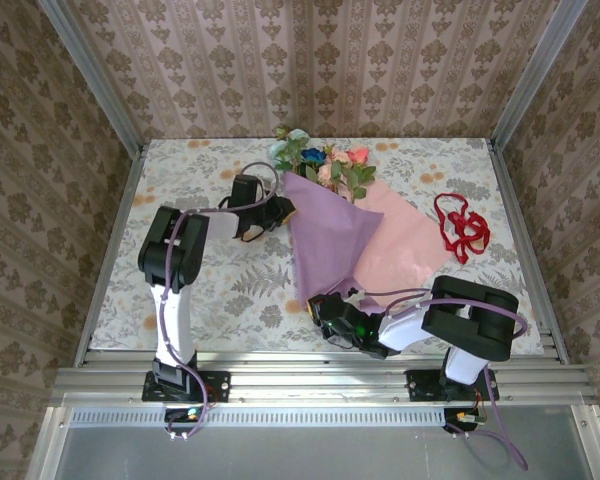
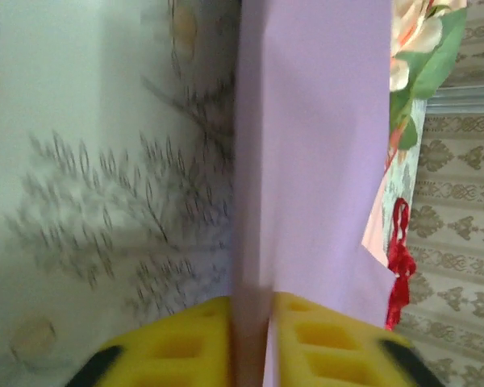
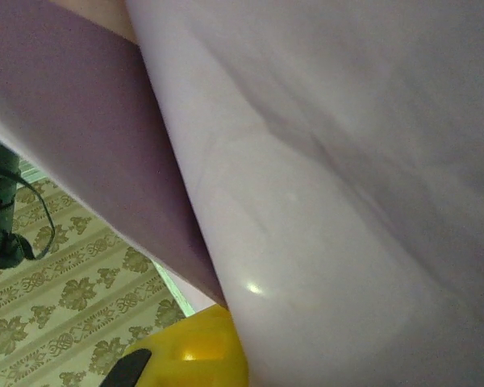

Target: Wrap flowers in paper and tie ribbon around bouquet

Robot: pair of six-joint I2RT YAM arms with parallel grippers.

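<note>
Left pincer (image 2: 250, 313) clamped on paper (image 2: 315, 161) fold, right pincer (image 1: 321, 306) closed on its corner, flowers (image 1: 326, 165) inside, ribbon (image 1: 467, 238) nearby

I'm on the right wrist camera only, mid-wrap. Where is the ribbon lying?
Observer: The ribbon lies loose on the table, just right of the paper.
Operator: Is the left gripper on the paper?
Observer: Yes. The left gripper pinches a fold of it between its yellow fingers.
Operator: And the flowers?
Observer: The flowers stick out past the paper's far edge.
</note>
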